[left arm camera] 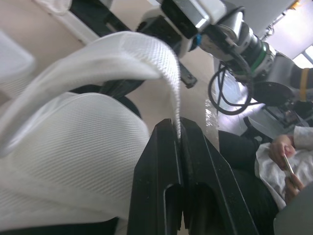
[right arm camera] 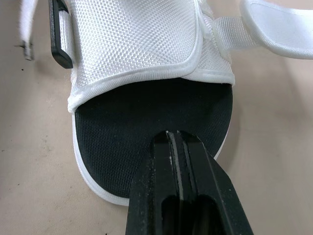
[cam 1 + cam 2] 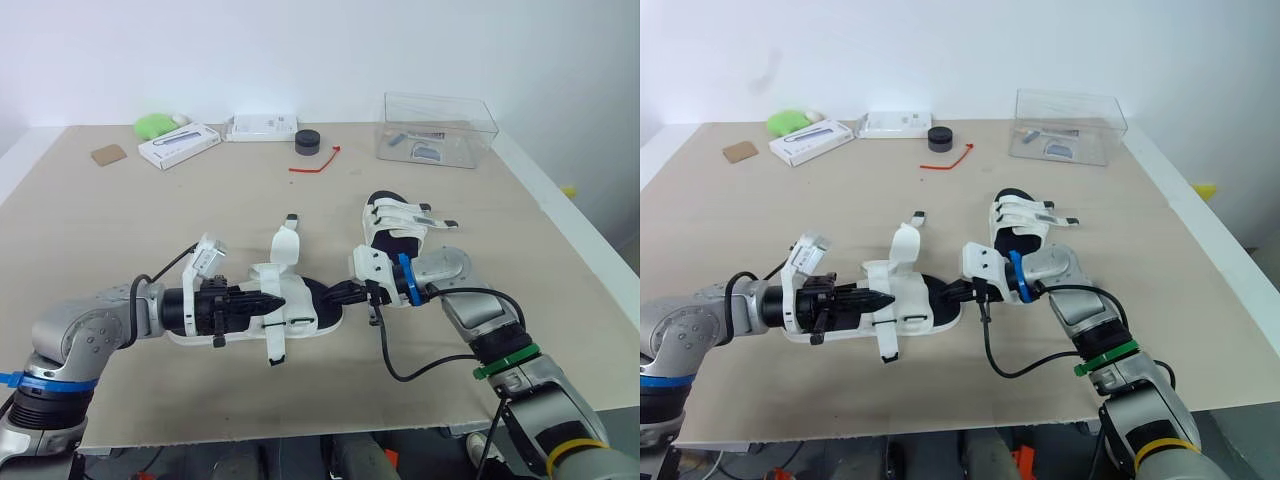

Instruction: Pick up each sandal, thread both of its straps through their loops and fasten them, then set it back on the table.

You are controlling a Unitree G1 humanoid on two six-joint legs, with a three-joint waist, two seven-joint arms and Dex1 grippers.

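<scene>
Table [image 3: 100, 220] w/ near sandal [image 3: 300, 305] lying flat: L gripper [image 3: 268, 299] pinching a strap [image 1: 161, 63] to feed it. R gripper [image 3: 342, 293] jaws pressed together, tip on sole [image 2: 146, 122], prob pinning it.

The white mesh strap [image 1: 164, 68] drops between the left gripper's [image 1: 177, 126] pressed-together black fingers, and its end is hidden there. The white fabric sandal with a black footbed [image 1: 73, 147] behind those fingers is cut off at the edges. The right gripper's [image 2: 178, 134] closed fingertips cover part of the footbed's toe. Far beyond both, the contents of the clear plastic box [image 3: 437, 128] are too small to tell.
</scene>
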